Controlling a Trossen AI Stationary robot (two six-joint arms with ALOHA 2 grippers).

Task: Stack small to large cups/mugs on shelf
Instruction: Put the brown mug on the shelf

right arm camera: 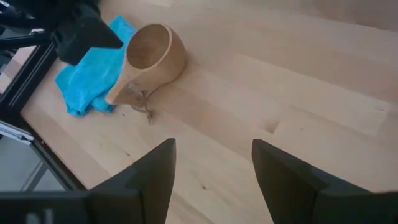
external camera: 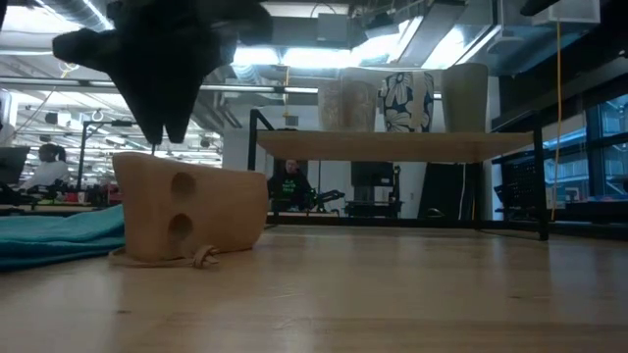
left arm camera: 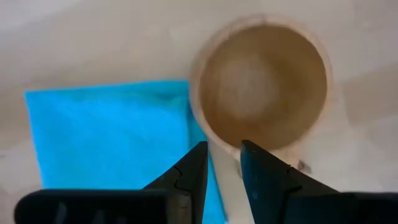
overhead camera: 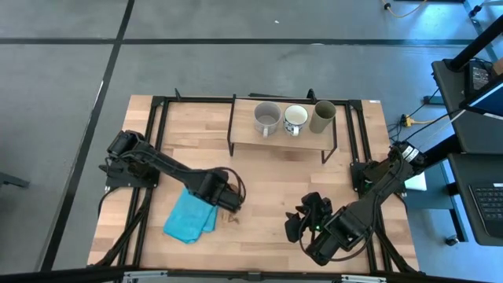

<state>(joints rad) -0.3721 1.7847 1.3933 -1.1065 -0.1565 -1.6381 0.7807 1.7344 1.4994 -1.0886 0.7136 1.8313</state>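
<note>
The small brown wooden cup (overhead camera: 233, 211) stands upright on the tabletop, its stub handle (left arm camera: 227, 180) next to the blue cloth. My left gripper (left arm camera: 225, 167) points straight down over the cup's rim beside the cloth, narrowly open. In the low view the left gripper (external camera: 162, 137) ends just above the cup's top edge (external camera: 147, 157). On the shelf (overhead camera: 283, 139) at the back stand a grey mug (overhead camera: 267, 118), a white mug (overhead camera: 295, 119) and an olive-green tumbler (overhead camera: 323, 116). My right gripper (right arm camera: 214, 180) hangs half open over the near right of the table, tilted toward the cup (right arm camera: 155, 53).
A crumpled blue cloth (overhead camera: 191, 217) lies against the cup on its left side. A short cord (right arm camera: 144, 107) trails from the handle's end. Black frame rails (overhead camera: 151, 141) run along the table's sides. Bare tabletop (overhead camera: 275, 185) lies between cup and shelf.
</note>
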